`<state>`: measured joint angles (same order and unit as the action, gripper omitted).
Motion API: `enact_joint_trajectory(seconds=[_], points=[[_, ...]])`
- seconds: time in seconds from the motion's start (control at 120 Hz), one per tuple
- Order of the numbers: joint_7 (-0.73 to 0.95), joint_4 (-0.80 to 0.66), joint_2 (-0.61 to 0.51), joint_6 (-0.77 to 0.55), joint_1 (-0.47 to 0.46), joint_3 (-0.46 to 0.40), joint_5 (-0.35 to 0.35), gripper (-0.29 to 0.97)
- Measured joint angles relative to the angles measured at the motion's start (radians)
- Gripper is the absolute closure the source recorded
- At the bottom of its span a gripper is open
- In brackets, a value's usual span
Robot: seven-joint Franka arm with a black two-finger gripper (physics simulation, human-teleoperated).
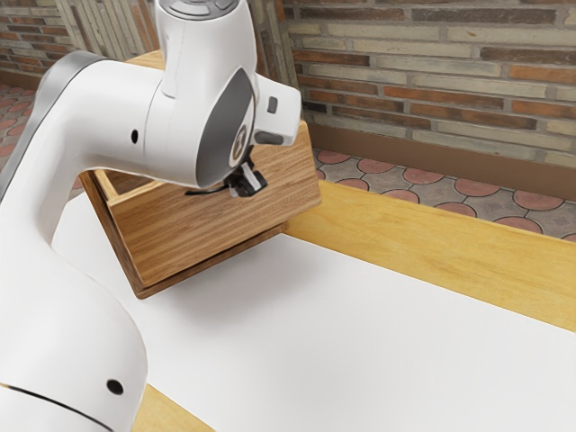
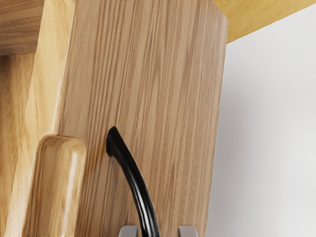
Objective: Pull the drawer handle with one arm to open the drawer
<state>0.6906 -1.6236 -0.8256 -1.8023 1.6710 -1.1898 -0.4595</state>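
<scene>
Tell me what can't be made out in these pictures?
- Claw: too small and dark in the exterior view to read its hold.
- Black handle: one end is cut off by the wrist view's edge, at the claw.
- Wooden drawer: its inside is mostly hidden behind the white arm in the exterior view.

Blk handle (image 2: pixel 131 177), lt-brown wood-grain drawer (image 2: pixel 148 74)
</scene>
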Motion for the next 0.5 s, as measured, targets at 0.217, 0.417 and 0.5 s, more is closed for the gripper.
enact_joint_trajectory(seconds=[0.217, 0.417, 0.5], points=[[-0.014, 0.028, -0.002, 0.007, -0.01, 0.005, 0.001, 0.68], [-0.03, 0.205, 0.005, 0.027, -0.03, 0.001, 0.005, 0.62], [-0.039, 0.29, 0.185, 0.048, -0.157, -0.006, 0.051, 0.45]])
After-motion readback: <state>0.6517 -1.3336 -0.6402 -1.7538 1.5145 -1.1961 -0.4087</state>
